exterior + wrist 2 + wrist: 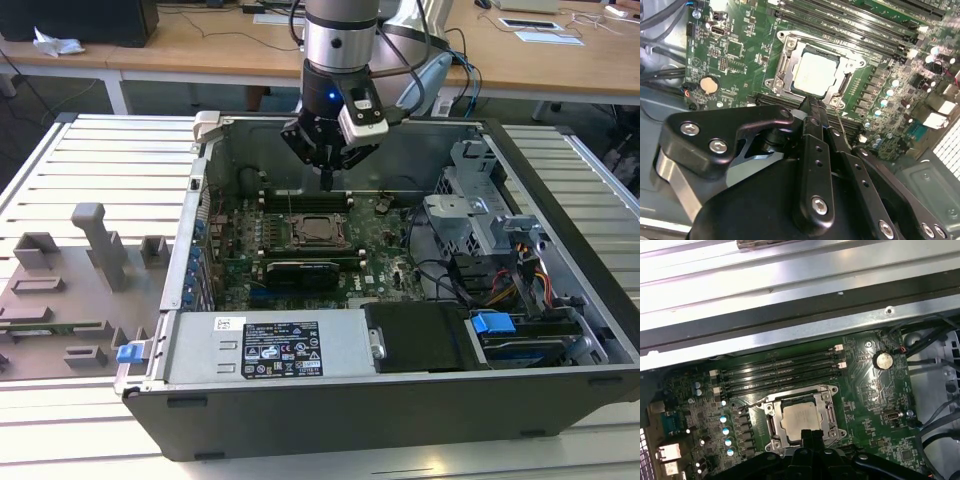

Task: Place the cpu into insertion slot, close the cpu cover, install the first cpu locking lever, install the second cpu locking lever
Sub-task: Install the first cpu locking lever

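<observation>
The cpu (815, 72) lies flat in the insertion slot (781, 65) on the green motherboard, its dull silver top showing in both wrist views (801, 420). The cpu cover (847, 61) lies down around the chip, which shows through its square cut-out. A thin wire lever (790, 392) runs along one side of the socket. My gripper (812, 105) hangs a little above the board beside the socket edge, shut with nothing held. In the exterior view the gripper (326, 182) is just behind the socket (314, 229), inside the open computer case.
Long black memory slots (782, 370) run beside the socket. A black graphics card (298, 271) lies in front of it. Cables and a drive cage (480, 215) crowd the exterior view's right. The case walls (195, 230) enclose the board. Grey fixtures (100, 245) stand on the table at the exterior view's left.
</observation>
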Motion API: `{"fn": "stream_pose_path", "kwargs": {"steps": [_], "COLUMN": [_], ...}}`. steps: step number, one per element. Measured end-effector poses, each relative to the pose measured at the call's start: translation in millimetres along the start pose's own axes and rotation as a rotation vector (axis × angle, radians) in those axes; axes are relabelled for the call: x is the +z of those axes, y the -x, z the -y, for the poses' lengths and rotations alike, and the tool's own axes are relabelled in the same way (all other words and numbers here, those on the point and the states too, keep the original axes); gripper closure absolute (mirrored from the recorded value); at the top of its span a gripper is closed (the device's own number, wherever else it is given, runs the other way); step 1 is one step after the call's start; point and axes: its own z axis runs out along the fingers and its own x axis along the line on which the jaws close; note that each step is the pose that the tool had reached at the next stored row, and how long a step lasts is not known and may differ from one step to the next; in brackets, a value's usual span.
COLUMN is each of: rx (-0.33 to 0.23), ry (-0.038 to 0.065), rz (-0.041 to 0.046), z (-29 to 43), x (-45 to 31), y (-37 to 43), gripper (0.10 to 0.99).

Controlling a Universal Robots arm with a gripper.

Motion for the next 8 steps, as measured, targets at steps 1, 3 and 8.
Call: {"fn": "stream_pose_path", "kwargs": {"steps": [1,3,8], "rx": [-0.007,-0.038,-0.090], "ry": [0.000,0.001,0.001], "rz": [0.0001,0.0002,0.0004], "z": [0.0,0.0,0.0], "x": [0.0,0.0,0.0], "y": [0.0,0.0,0.0], "gripper": [0.980,0.980,0.980]}}
